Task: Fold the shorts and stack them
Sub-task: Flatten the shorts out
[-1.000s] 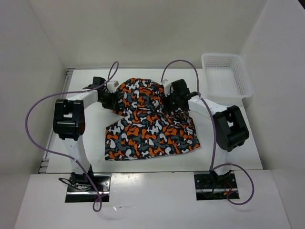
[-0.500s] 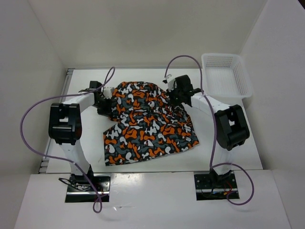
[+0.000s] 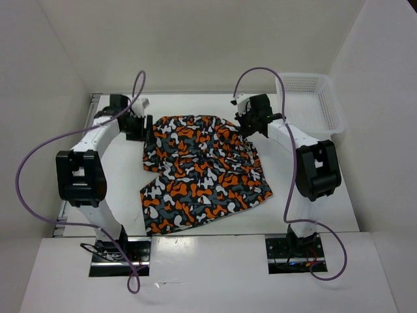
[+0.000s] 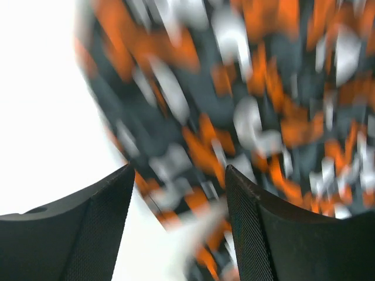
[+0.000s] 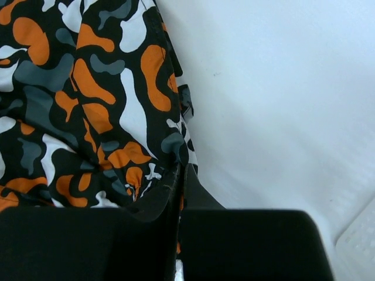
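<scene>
So, the soft cloth shorts (image 3: 202,176) with the orange, black, white and grey camo blobs all over are lying spread out in the middle of the white table (image 3: 313,195). They're a bit rumpled, not flat. One corner pokes out toward the near-left, and the far edge sits between the two arms.

The left pincer (image 3: 144,127) is right at the far-left corner of the shorts. From its own wrist cam, the two black fingers (image 4: 94,228) stand well apart. The camo print fills the view past the gap, with bare table off to the left. That picture is pretty smeared, but nothing looks clamped between the fingers, so I'd call it open and holding nothing.

The right pincer (image 3: 249,124) is at the far-right corner of the shorts. Its jaws are squeezed fully together, and the wrist view shows the dark hem of the cloth running straight down into the seam where the fingertips meet. So it has hold of the edge of the shorts there.

Off in the far-right corner of the table sits a white plastic mesh basket (image 3: 309,98), well apart from the shorts. Purple cables (image 3: 39,156) loop off both arms.
</scene>
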